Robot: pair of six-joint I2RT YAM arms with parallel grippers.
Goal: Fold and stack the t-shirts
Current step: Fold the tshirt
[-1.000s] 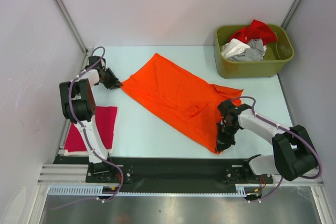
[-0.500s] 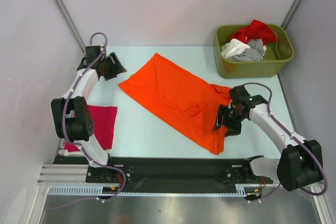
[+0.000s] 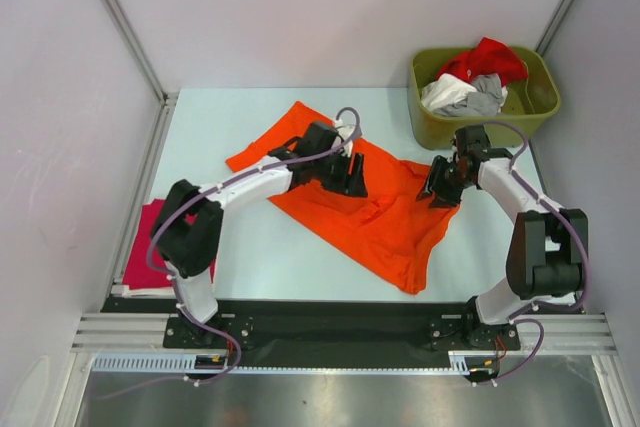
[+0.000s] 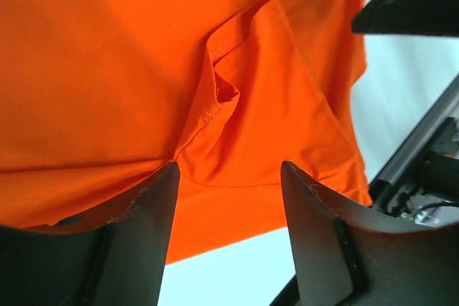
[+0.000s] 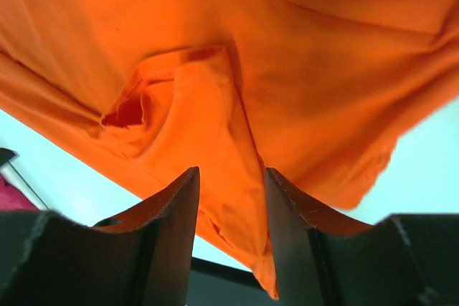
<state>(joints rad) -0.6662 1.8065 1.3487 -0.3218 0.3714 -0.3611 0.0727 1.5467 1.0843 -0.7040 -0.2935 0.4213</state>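
Note:
The large orange t-shirt [image 3: 390,227] lies spread slantwise on the table, with a puckered fold near its middle. My left gripper [image 3: 350,175] reaches across above the shirt's middle. In the left wrist view it [image 4: 229,177] is open and empty over the orange cloth [image 4: 107,69]. My right gripper [image 3: 438,187] is at the shirt's right edge. In the right wrist view it [image 5: 231,171] is open, with the orange cloth [image 5: 323,69] beyond its fingers. A folded magenta-red t-shirt [image 3: 140,257] lies at the near left, partly hidden by the left arm.
The olive-green bin [image 3: 480,132] stands at the back right and holds a red t-shirt [image 3: 490,57], a white one [image 3: 445,95] and a grey one [image 3: 485,97]. A black rail [image 3: 330,322] runs along the near edge. Walls close in on both sides.
My left gripper let go of the shirt's far-left corner and swung right over its middle. My right gripper moved from the near hem back toward the shirt's right edge.

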